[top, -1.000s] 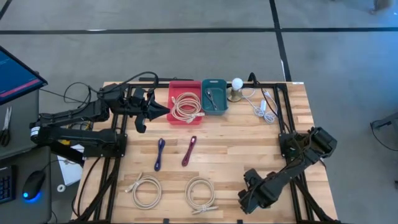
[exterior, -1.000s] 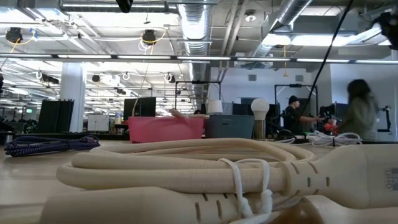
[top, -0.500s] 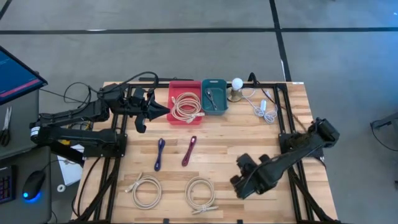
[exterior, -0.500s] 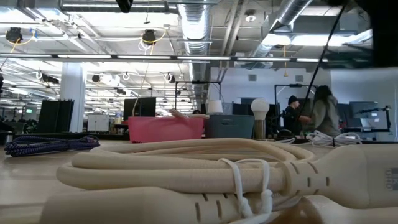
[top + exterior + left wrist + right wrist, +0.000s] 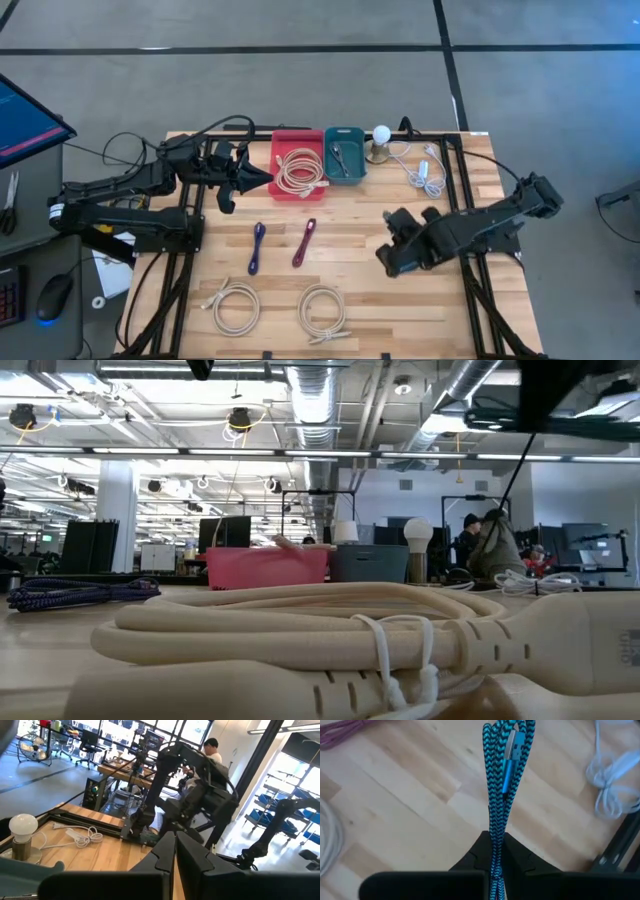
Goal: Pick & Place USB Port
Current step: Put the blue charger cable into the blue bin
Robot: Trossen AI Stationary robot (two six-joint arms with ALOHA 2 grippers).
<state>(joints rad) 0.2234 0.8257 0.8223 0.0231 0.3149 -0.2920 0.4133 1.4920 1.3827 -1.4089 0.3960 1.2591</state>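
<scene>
My right gripper (image 5: 494,851) is clamped on a folded teal braided USB cable (image 5: 506,775), which sticks out ahead of my fingers. My arm has swung inward from the table's near corner, so the cable is now travelling toward the teal bin (image 5: 344,153). My left gripper (image 5: 232,182) waits closed beside the red bin (image 5: 297,166).
</scene>
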